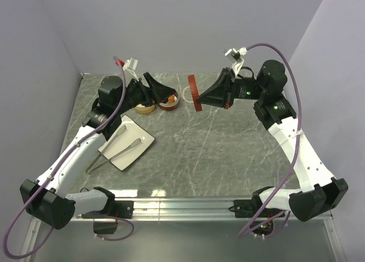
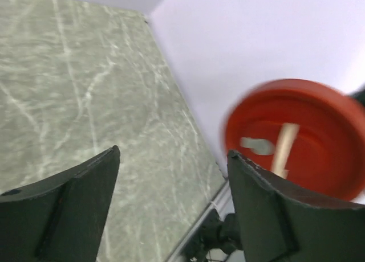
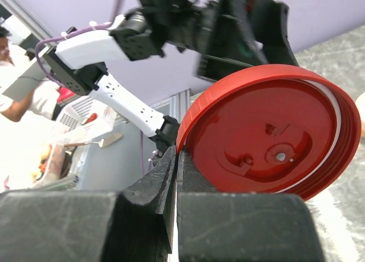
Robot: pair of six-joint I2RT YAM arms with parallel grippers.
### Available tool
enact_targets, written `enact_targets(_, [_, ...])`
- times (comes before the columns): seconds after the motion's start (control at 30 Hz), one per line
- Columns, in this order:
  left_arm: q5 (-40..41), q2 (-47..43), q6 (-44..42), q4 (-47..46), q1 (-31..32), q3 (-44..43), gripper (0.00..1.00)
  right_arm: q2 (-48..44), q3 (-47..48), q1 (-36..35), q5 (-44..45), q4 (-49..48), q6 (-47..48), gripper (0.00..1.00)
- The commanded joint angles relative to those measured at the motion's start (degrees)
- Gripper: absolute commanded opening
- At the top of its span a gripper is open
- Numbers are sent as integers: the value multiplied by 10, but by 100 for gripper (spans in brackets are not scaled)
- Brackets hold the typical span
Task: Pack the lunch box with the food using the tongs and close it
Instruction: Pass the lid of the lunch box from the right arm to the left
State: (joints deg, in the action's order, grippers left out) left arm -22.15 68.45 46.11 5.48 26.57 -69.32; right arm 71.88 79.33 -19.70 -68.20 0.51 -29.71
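My right gripper is shut on the rim of the dark red lid, holding it on edge above the table. The right wrist view shows the lid pinched at its lower left edge between the closed fingers. The dark red tub and the cream tub stand side by side, with orange food showing in the red one. My left gripper hovers open over the tubs, its fingers wide apart and holding nothing. The tongs lie on the white plate.
A pale ring sticks out from the face of the red lid. The back wall and left wall stand close to the tubs. A metal rail runs along the near edge.
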Motion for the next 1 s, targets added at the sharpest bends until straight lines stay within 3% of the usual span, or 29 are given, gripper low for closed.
enact_targets(0.0, [-32,-19,0,-48,-34,37,80,-19,35,3,1,8,35,0])
enact_targets(0.03, [-87,-25,8,-84,-37,50,78,-17,35,3,0,6,33,0])
enact_targets(0.17, [-174,-49,79,-271,-40,112,77,-8,42,12,0,-20,2,0])
enact_targets(0.33, [-201,-35,131,-375,-39,117,77,4,18,24,14,-153,-101,0])
enact_targets(0.53, [-189,-4,175,-406,-27,102,64,23,-26,25,25,-328,-282,0])
enact_targets(0.73, [-195,27,202,-452,0,81,59,32,-38,25,35,-407,-344,0])
enact_targets(0.97, [-179,33,204,-432,16,78,56,30,-48,24,34,-453,-375,0])
